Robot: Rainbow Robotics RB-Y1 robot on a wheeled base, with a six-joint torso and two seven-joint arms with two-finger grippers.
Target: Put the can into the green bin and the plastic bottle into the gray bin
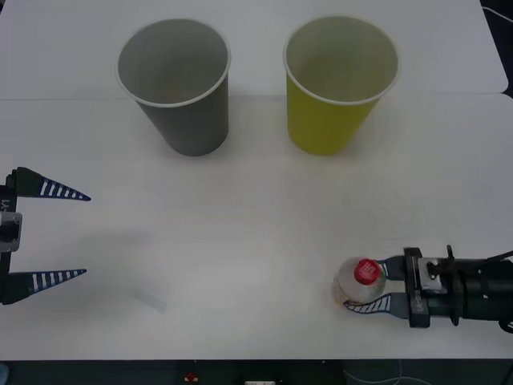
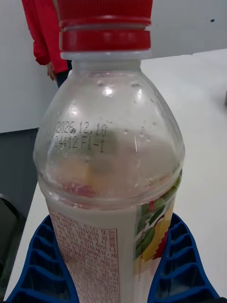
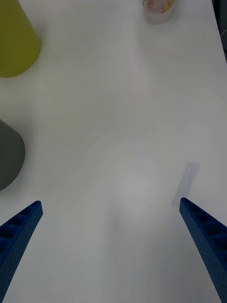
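Left gripper (image 1: 86,234) hovers wide open and empty at the table's (image 1: 256,233) left edge. Ahead of it stand two cups: one gray bin (image 1: 178,84), one green bin (image 1: 338,82). Right gripper (image 1: 370,290) clamps the one plastic bottle (image 1: 358,281), standing upright between its fingers (image 2: 182,265).

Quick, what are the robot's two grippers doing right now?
Left gripper: open, holding nothing, over the table's left side.
Right gripper: fingers closed around the plastic bottle, near the table's front right.
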